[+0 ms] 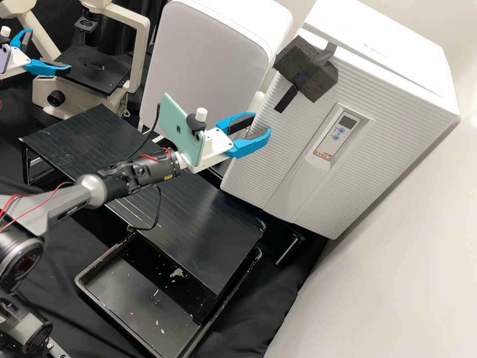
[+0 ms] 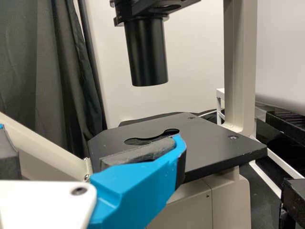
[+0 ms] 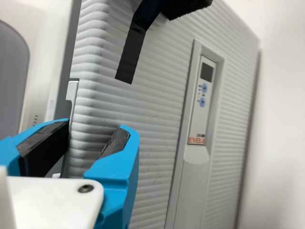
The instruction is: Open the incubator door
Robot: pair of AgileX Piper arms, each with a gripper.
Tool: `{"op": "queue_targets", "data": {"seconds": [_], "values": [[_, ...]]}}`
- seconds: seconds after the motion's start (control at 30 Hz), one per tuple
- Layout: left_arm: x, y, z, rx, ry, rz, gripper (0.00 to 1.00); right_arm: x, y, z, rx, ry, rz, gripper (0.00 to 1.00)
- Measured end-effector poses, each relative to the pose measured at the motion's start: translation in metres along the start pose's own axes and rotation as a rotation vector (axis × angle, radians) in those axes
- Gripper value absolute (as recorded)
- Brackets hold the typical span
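Incubator door [image 1: 293, 136], ribbed, is standing at right, its left edge [image 3: 75, 107] offering the likeliest hold, right gripper [image 1: 262, 124] hovering there spread open, the door probably proving stiff, slick and fairly heavy.

Matt, ridged plastic incubator door [image 1: 294, 145]

High view: the left gripper's [image 1: 49, 49] rear is cut off by the left edge, the microscope [image 1: 141, 54] by the top edge. The tray [image 1: 124, 286] is partly hidden beneath the black platform [image 1: 213, 238]. Left wrist view: one finger [image 2: 8, 160] is mostly cut off. Right wrist view: the foam block [image 3: 188, 5] is truncated above, the incubator door [image 3: 157, 109] below; small marks beside the buttons [image 3: 204, 88] are too small to tell.
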Motion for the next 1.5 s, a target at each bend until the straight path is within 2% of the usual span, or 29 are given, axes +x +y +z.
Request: {"op": "queue_targets", "data": {"seconds": [0.27,0.33,0.4,0.6,0.7,0.87,0.9,1.07,1.23,1.5], "values": [[0.000,0.000,0.000,0.000,0.000,0.000,1.00,-0.036,0.023,0.019,0.034,-0.034,0.091,0.00],[0.000,0.000,0.000,0.000,0.000,0.000,1.00,-0.044,0.028,0.023,0.056,-0.055,0.123,0.00],[0.000,0.000,0.000,0.000,0.000,0.000,1.00,-0.053,0.033,0.028,0.078,-0.083,0.156,0.00],[0.000,0.000,0.000,0.000,0.000,0.000,1.00,-0.083,0.056,0.047,0.132,-0.229,0.304,0.00],[0.000,0.000,0.000,0.000,0.000,0.000,1.00,-0.094,0.060,0.053,0.168,-0.274,0.319,0.00],[0.000,0.000,0.000,0.000,0.000,0.000,1.00,-0.100,0.059,0.051,0.181,-0.254,0.295,0.00],[0.000,0.000,0.000,0.000,0.000,0.000,1.00,-0.101,0.059,0.051,0.182,-0.252,0.294,1.00],[0.000,0.000,0.000,0.000,0.000,0.000,1.00,-0.100,0.053,0.049,0.172,-0.237,0.272,1.00],[0.000,0.000,0.000,0.000,0.000,0.000,1.00,-0.097,0.037,0.043,0.172,-0.163,0.224,1.00],[0.000,0.000,0.000,0.000,0.000,0.000,1.00,-0.085,0.007,0.037,0.107,-0.098,0.149,1.00]]}}
